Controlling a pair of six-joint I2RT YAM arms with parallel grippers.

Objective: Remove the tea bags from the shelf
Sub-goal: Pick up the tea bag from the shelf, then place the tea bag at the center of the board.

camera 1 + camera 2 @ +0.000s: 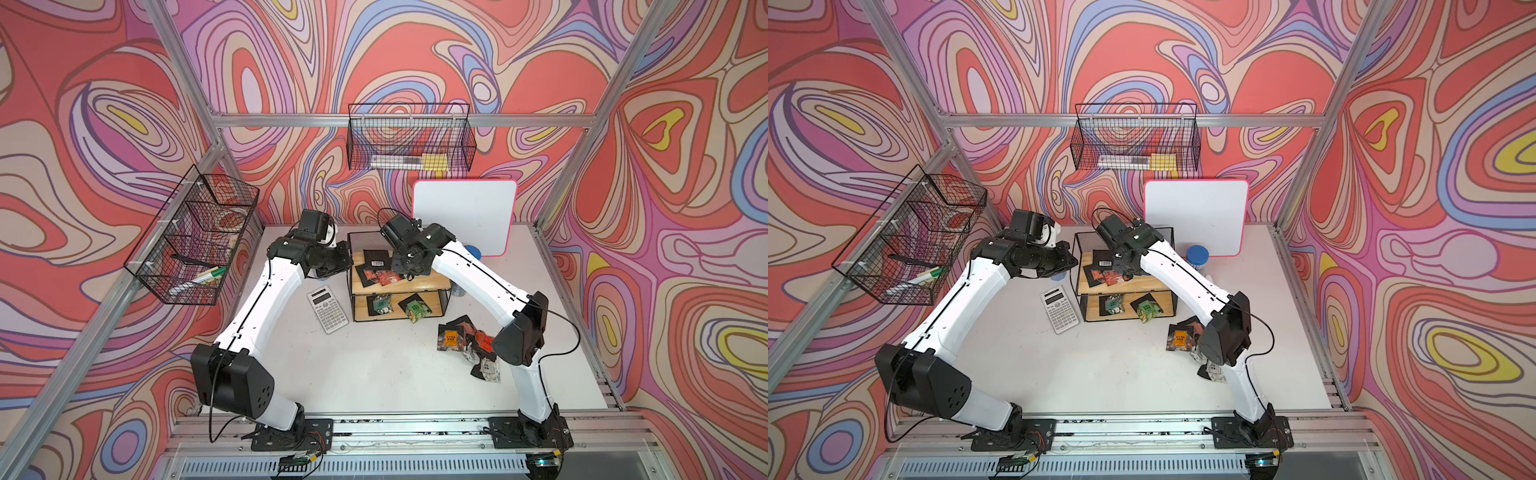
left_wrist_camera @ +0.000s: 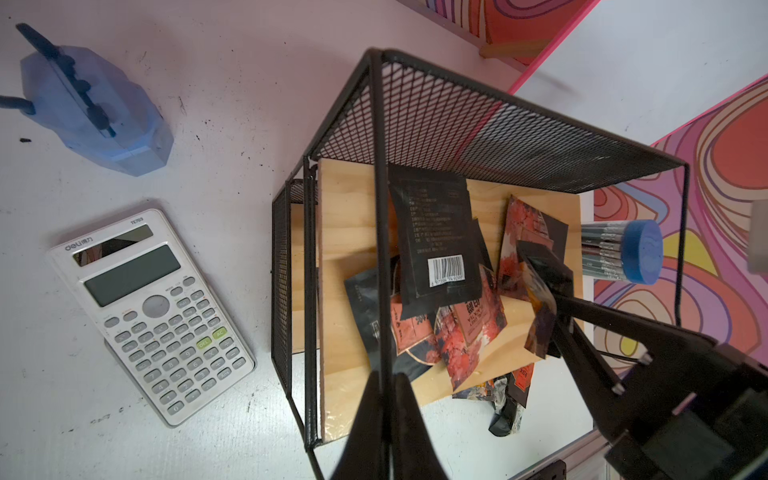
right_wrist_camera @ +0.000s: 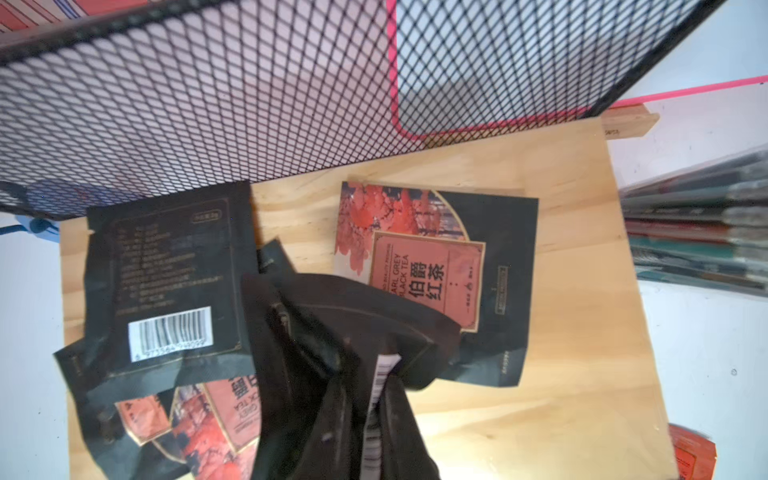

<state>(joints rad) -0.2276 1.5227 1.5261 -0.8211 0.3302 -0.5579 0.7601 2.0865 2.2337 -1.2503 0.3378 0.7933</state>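
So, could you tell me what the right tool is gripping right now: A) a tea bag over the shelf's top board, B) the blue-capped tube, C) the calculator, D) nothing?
A: the right wrist view shows the right tool pinched on a dark tea bag over the top board of the shelf.

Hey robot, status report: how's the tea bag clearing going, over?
Left gripper shut on shelf frame. Right gripper shut on one tea bag over top board. More tea bags left on both boards. No obstruction seen.
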